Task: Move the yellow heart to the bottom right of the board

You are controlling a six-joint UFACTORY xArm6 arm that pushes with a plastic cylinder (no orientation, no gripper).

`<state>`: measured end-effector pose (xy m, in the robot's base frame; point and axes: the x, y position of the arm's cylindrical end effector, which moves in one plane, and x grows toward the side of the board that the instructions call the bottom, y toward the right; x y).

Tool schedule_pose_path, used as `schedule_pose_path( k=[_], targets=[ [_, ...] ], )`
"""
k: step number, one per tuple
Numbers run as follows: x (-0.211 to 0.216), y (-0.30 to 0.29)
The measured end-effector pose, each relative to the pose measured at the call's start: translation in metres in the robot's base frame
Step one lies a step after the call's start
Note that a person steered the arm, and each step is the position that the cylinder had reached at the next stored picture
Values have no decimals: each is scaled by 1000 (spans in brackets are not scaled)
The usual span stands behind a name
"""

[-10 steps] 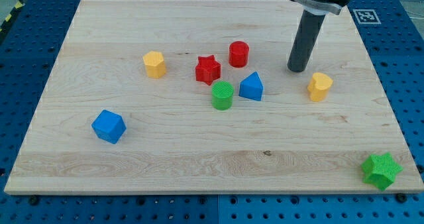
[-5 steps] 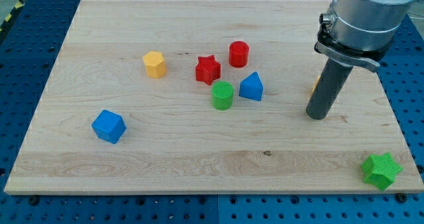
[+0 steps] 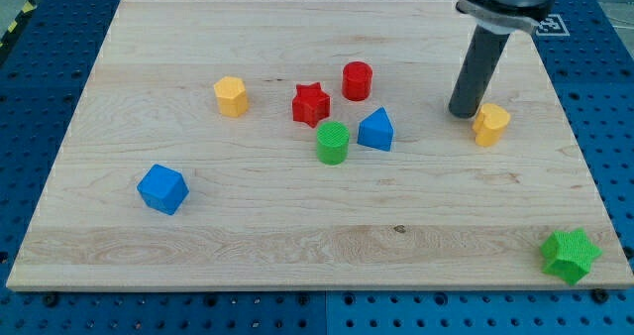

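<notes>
Yellow heart [image 3: 490,124] sits right of centre on the wooden board [image 3: 297,236], my clawless tip [image 3: 464,112] touching its far-left side, poised, it seems, to push it nearward toward the green star [image 3: 571,255].

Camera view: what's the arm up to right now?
My tip sits against the yellow heart, on its upper-left side, placed to push it toward the board's bottom right. The heart is on the right side, well above the green star in that corner. The other blocks sit from mid-board to the left, away from my tip.
</notes>
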<state>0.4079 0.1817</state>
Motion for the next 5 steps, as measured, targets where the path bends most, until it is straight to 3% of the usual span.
schedule_pose_path(
  k=[2,3,5],
  targets=[
    [1,56],
    [16,57],
    [-2,17]
  ],
)
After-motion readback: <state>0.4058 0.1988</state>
